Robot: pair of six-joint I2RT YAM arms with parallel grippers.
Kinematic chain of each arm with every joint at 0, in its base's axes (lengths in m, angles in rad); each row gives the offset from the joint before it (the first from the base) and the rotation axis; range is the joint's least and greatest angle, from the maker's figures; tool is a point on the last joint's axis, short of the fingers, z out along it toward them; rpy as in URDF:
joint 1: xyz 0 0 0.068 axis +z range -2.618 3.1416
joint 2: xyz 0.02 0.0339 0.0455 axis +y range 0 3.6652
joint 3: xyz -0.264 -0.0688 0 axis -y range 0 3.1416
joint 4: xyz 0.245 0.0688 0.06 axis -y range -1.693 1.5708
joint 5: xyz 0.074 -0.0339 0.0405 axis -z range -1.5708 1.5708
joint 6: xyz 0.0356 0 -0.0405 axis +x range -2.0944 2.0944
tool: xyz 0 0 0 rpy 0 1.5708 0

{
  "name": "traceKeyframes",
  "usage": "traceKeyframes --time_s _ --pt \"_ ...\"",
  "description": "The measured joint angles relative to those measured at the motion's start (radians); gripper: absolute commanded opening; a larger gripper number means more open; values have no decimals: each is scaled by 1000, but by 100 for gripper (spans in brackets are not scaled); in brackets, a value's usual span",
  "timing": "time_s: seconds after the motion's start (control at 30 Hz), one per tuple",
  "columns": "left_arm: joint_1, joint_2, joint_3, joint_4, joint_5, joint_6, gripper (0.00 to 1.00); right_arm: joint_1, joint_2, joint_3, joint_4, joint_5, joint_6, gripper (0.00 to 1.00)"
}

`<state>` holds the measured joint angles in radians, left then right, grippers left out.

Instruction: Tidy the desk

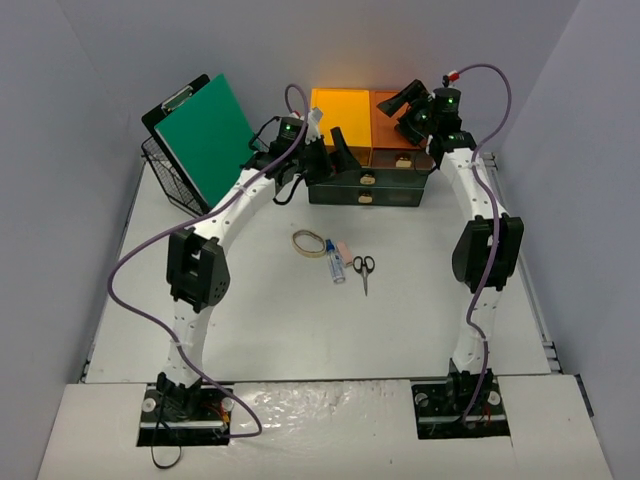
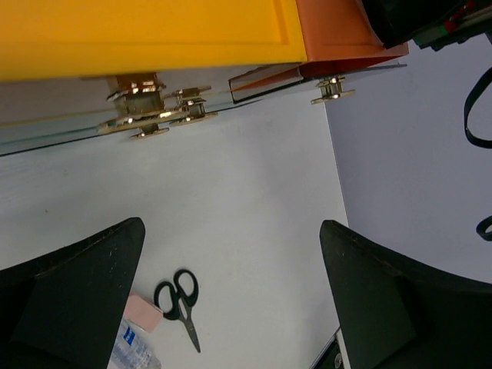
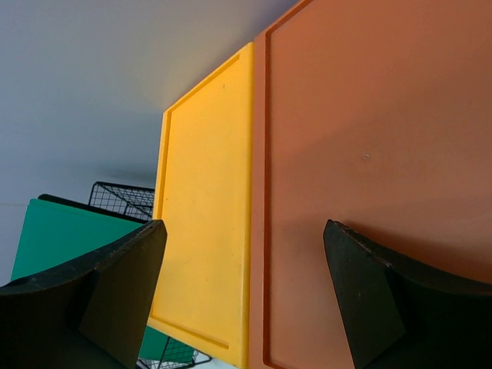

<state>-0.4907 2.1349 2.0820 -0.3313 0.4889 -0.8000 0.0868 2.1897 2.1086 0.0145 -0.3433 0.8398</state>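
Observation:
The white desk carries a dark drawer unit at the back with a yellow box and an orange box on top. Black scissors, a pink eraser, a small glue bottle and a tape roll lie mid-desk. My left gripper is open and empty in front of the yellow box; its wrist view shows the scissors and the eraser below. My right gripper is open and empty above the orange box, beside the yellow box.
A green clipboard leans in a black wire basket at the back left. Brass drawer knobs show under the boxes. Pale walls close three sides.

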Motion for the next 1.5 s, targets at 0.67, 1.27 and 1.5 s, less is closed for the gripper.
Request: traceKeyframes --time_s 0.67,1.27,1.5 --pt "-49 19 -190 239 -297 -71 88 -1 -56 -126 114 -16 -30 79" --pt "-73 -72 -630 946 -494 -375 86 -1 -56 -126 109 -23 -50 78" --pt "-72 -4 -645 1240 -553 -621 84 -1 -56 -121 90 -27 -64 78"
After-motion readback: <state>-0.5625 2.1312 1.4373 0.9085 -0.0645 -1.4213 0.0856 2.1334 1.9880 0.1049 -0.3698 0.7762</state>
